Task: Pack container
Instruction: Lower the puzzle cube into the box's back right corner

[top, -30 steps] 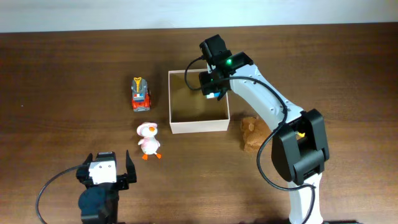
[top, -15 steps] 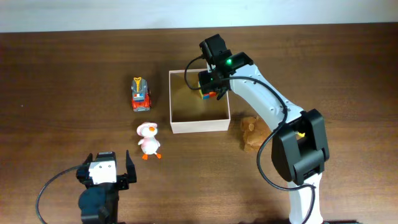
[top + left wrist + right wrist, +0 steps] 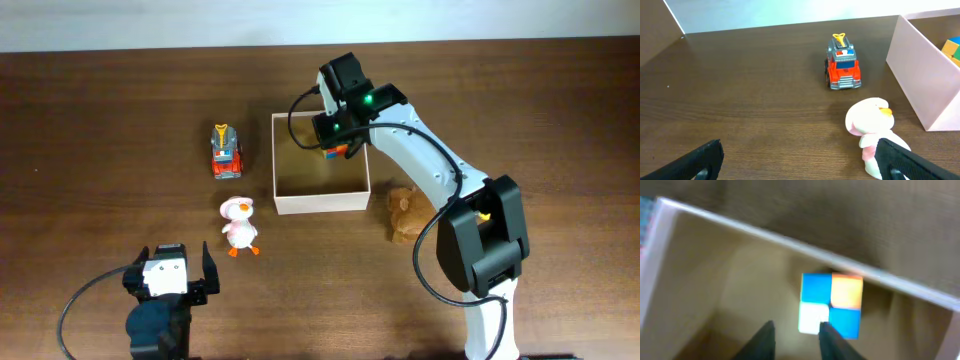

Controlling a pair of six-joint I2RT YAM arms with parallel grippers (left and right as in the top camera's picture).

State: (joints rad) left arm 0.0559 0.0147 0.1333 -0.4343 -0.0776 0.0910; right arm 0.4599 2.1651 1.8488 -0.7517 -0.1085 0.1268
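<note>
The container (image 3: pixel 320 203) is a shallow white-walled box with a tan inside, at the table's middle. A multicoloured cube (image 3: pixel 337 152) lies inside it by the far right corner, showing blue, orange and white faces (image 3: pixel 831 305). My right gripper (image 3: pixel 335 138) hovers just above that corner. Its jaws (image 3: pixel 797 327) stand a narrow gap apart with nothing between them, and the cube sits free beyond the tips. My left gripper (image 3: pixel 170 275) rests wide open near the front left edge, empty (image 3: pixel 800 152). The container's white wall (image 3: pixel 920 75) shows in the left wrist view too.
A red and grey toy fire truck (image 3: pixel 226 150) stands left of the container. A white and pink duck (image 3: pixel 238 222) lies in front of the truck, close to my left gripper's right finger (image 3: pixel 895 157). A brown plush toy (image 3: pixel 405 212) lies right of the container.
The cube has come out of my right gripper and now lies in the container's far right corner. The right jaws have narrowed and shifted slightly away. The left arm is still.
</note>
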